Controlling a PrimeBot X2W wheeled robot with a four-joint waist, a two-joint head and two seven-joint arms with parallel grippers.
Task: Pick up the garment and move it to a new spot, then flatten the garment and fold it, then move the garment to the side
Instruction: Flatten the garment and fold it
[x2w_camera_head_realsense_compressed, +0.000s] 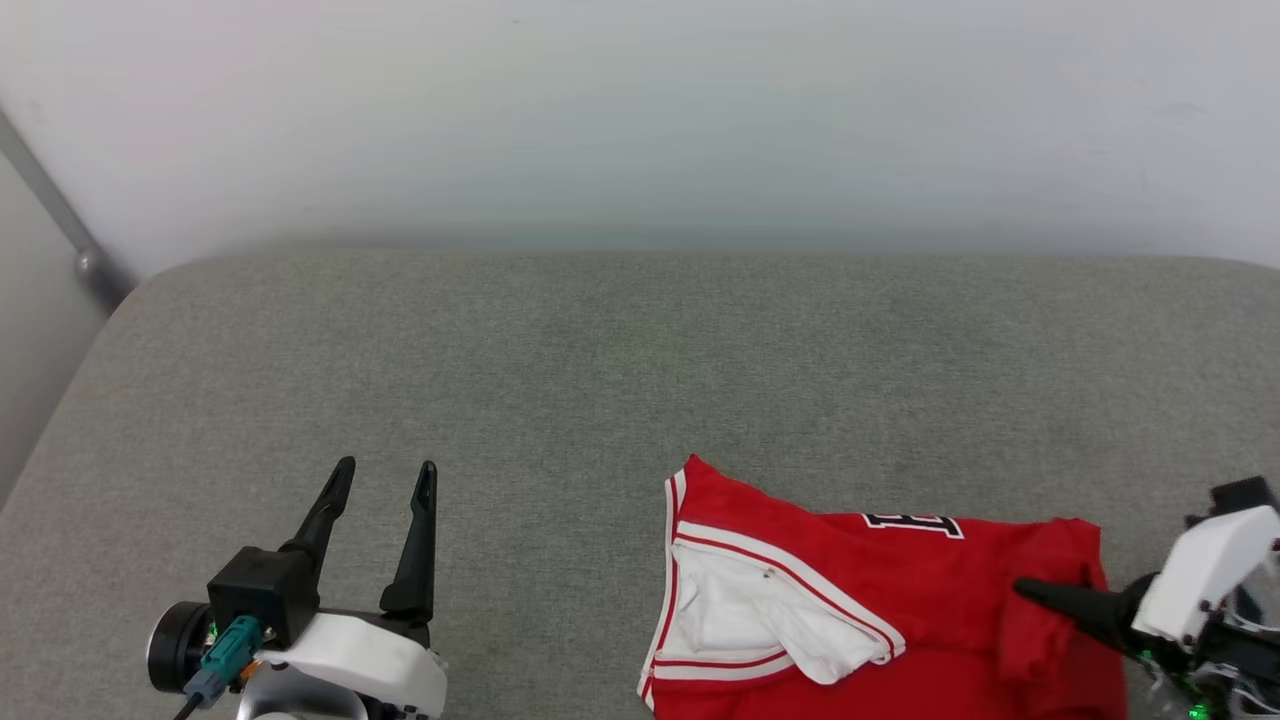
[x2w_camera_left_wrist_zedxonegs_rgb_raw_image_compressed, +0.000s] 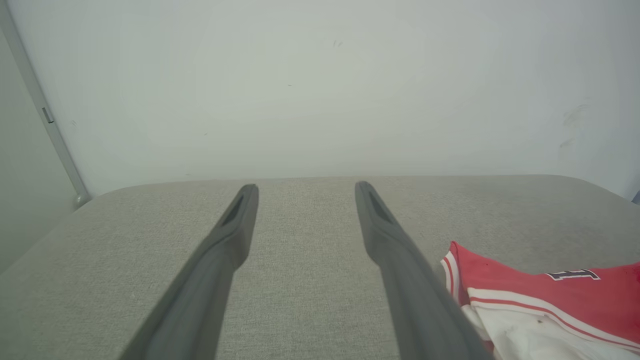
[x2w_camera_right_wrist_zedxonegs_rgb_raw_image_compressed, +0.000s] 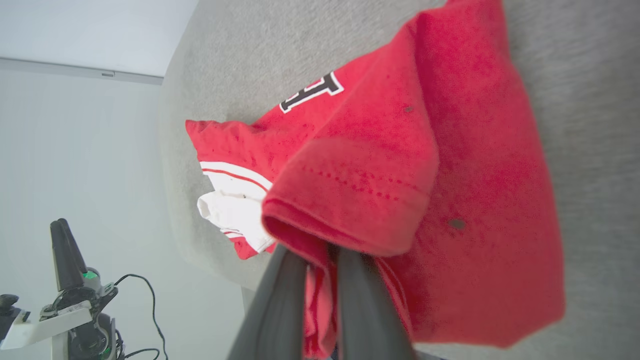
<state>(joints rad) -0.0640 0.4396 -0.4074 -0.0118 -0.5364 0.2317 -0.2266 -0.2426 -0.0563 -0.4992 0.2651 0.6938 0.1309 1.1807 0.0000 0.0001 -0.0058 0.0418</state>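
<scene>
Left gripper: the left gripper (x2w_camera_head_realsense_compressed: 386, 465) is seen at the lower left of the head view, its two long dark fingers (x2w_camera_left_wrist_zedxonegs_rgb_raw_image_compressed: 230, 235) spread apart with nothing between them, held over bare cloth.
Surface: a grey fabric-covered padded surface (x2w_camera_head_realsense_compressed: 600, 380) is backed by a pale wall (x2w_camera_head_realsense_compressed: 640, 120).
Garment: the red jersey T-shirt with white short sleeves and red-and-white striped trim (x2w_camera_head_realsense_compressed: 880, 580) is laid crumpled at the near right of the surface, partly doubled over itself. A white sleeve (x2w_camera_head_realsense_compressed: 740, 610) is turned up at its left end, and a scrap of black white-edged lettering (x2w_camera_head_realsense_compressed: 915, 523) is shown near its far edge.
Right gripper: the right gripper (x2w_camera_head_realsense_compressed: 1030, 590) is reached in from the right. In its wrist view, red cloth is seen pinched between the two closed fingers, under a hemmed fold at the garment's right end.
Long axis: the garment's longer run is laid left to right, roughly along the near edge; the right fingers are pointed along it, toward the left.
Deciding relation: the garment lies to the right of the left fingers, near but apart, so the right arm is the nearer one and is already in contact.
Step judged: pick-up and move to a new spot; flattening and folding are not yet done.
</scene>
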